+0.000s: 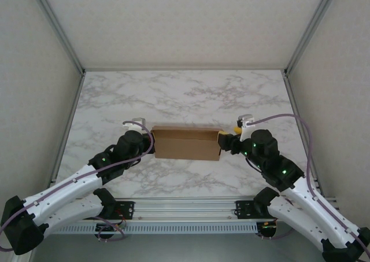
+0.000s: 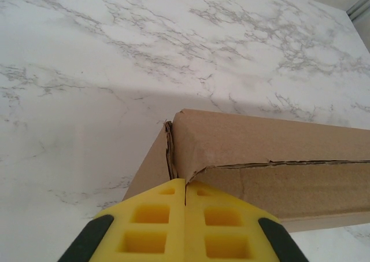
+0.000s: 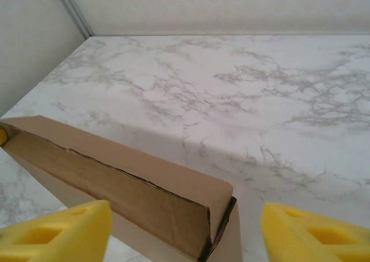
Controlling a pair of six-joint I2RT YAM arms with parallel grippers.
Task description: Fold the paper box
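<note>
paper box (image 1: 187, 143) sits mid-table on the marble table (image 1: 185, 94), directly between the two grippers; left gripper (image 1: 151, 146) at its left end, right gripper (image 1: 224, 140) at its right end

box is folded up into a long open box, lying flat; long axis runs left-right, roughly parallel to the near table edge; short ends face the arms' fingers

left wrist view: box (image 2: 260, 152) runs off to the right of the frame, its left-end corner just beyond the tips of the left gripper (image 2: 185, 187); open side visible along the near face, raw cardboard edge visible at the corner

left fingers (image 2: 153, 227): yellow pads pressed together, no gap between them; tips are right up against the lower edge of the box's left end; cannot tell whether any cardboard is pinched in the seam between the pads

right wrist view: box (image 3: 115, 175) comes in from the left, its right end lying in the gap of the right gripper (image 3: 185, 233); end flap edge visible at that corner

right fingers (image 3: 63, 230): spread wide, one pad on each side of the box end; far-side pad stands well clear of the cardboard; near-side pad sits close beside the box's long face, contact not readable; nothing gripped
</note>
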